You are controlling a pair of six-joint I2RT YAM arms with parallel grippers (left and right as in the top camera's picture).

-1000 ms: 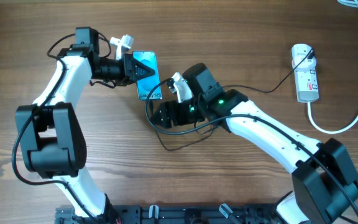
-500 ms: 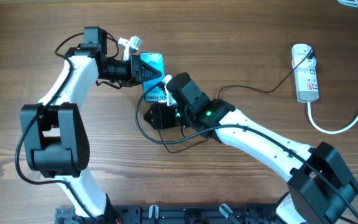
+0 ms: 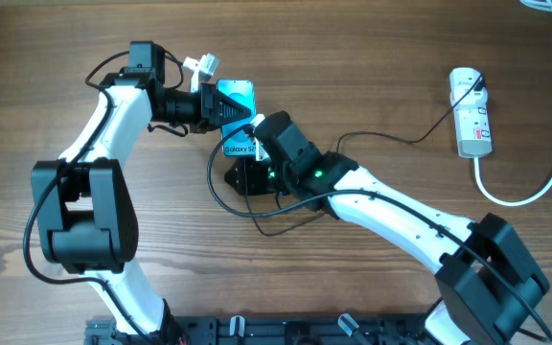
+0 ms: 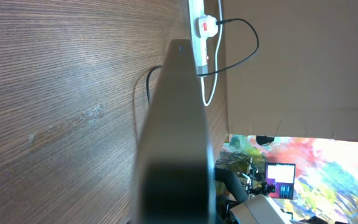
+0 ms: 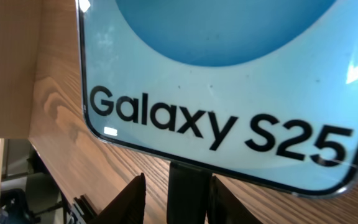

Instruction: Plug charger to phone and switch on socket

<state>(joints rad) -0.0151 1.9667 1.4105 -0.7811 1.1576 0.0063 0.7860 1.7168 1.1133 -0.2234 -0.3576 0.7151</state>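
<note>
The phone (image 3: 239, 103), cyan screen with a white "Galaxy S25" band, is held off the table by my left gripper (image 3: 215, 105), which is shut on its side. In the left wrist view the phone (image 4: 176, 137) shows edge-on as a dark slab. My right gripper (image 3: 248, 169) sits just below the phone's lower edge, closing on the charger's dark connector tip (image 5: 189, 186). The tip touches the phone's bottom edge (image 5: 229, 93). The black cable (image 3: 391, 140) runs to a plug in the white socket (image 3: 471, 115), which also shows in the left wrist view (image 4: 197, 25).
The thick white cord (image 3: 544, 182) curves from the socket along the table's right side. Slack black cable loops on the wood (image 3: 257, 218) under the right arm. Both arms crowd the centre-left of the wooden table (image 3: 372, 57).
The left gripper carried the phone a little to the right. The right gripper moved left and up, closing around the connector at the phone's lower edge.
</note>
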